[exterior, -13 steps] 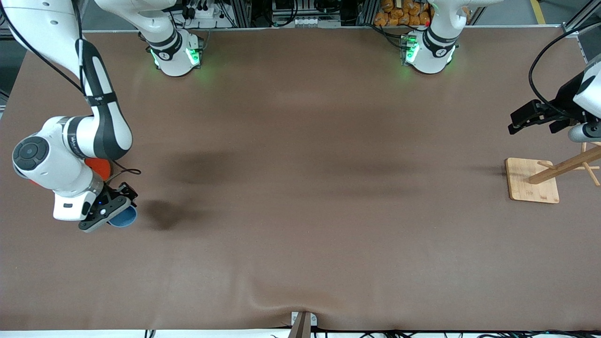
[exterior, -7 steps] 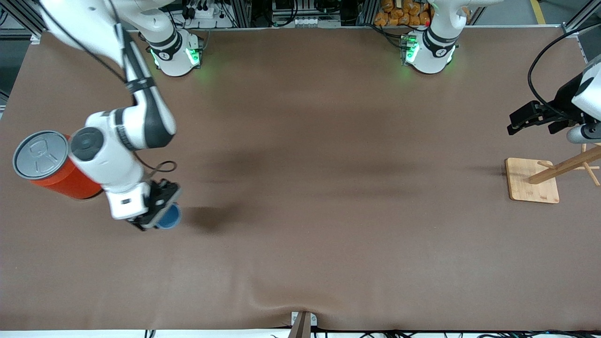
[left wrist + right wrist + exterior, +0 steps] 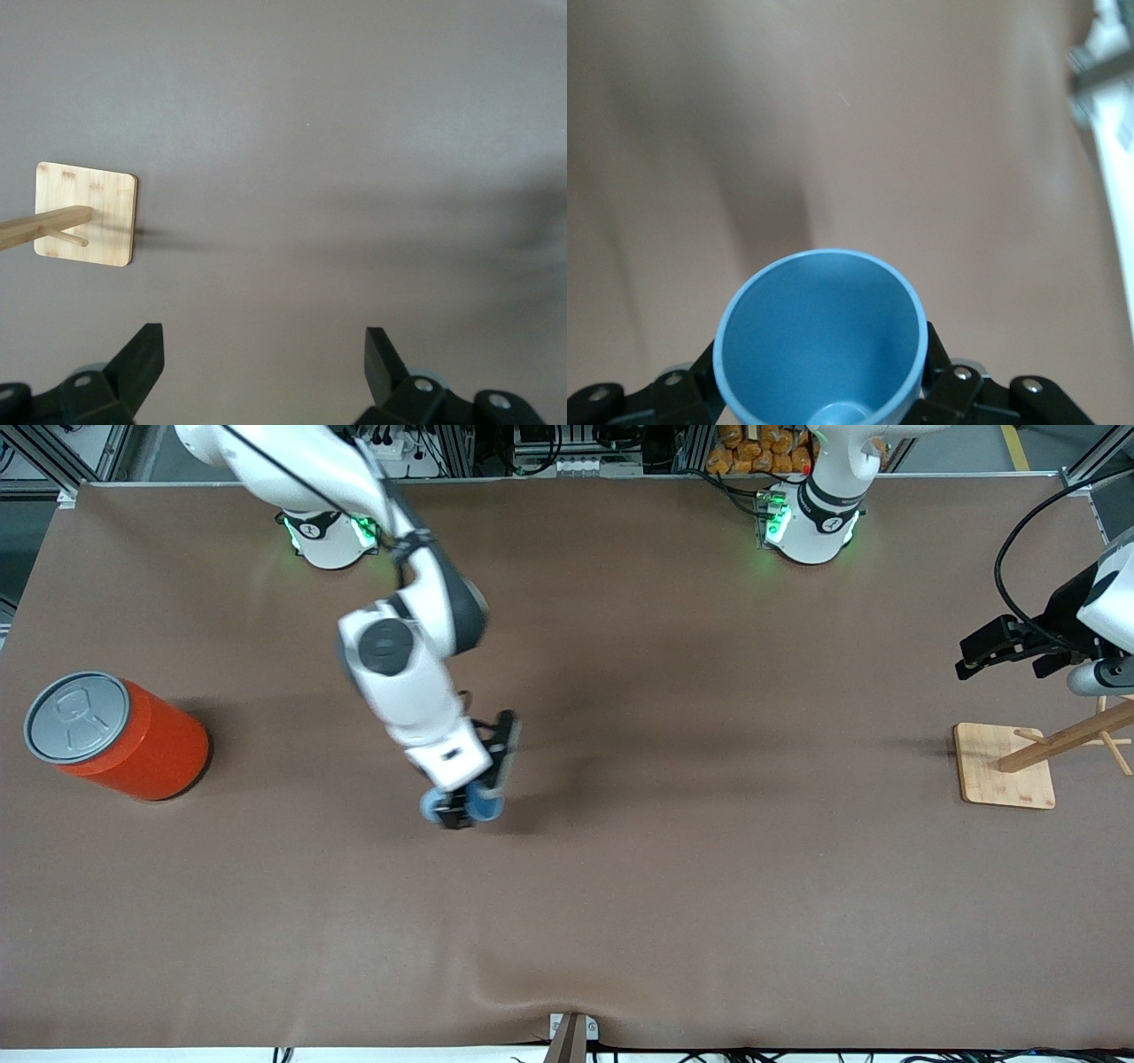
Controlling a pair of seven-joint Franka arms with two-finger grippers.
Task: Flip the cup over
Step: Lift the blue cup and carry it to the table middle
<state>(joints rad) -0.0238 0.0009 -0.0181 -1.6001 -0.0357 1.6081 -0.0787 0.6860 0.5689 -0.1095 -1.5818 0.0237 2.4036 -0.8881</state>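
Note:
A small light-blue cup (image 3: pixel 485 807) is held between the fingers of my right gripper (image 3: pixel 457 811), which is shut on it over the middle of the brown table. In the right wrist view the cup (image 3: pixel 824 341) shows its open mouth and darker blue inside, with a black finger (image 3: pixel 706 365) pressed against each side and the right gripper (image 3: pixel 821 359) around it. My left gripper (image 3: pixel 971 659) waits open and holds nothing, over the left arm's end of the table. The left wrist view shows the left gripper (image 3: pixel 263 352) spread wide above the cloth and the wooden peg stand.
A large orange can (image 3: pixel 133 742) with a grey pull-tab lid stands at the right arm's end of the table. A wooden peg stand on a square base (image 3: pixel 992 772) (image 3: pixel 104 217) sits below the left gripper. A fold in the cloth lies at the table's near edge.
My right arm has swung from beside the orange can toward the middle of the table, carrying the cup with it. The can is now uncovered. The left arm has not moved.

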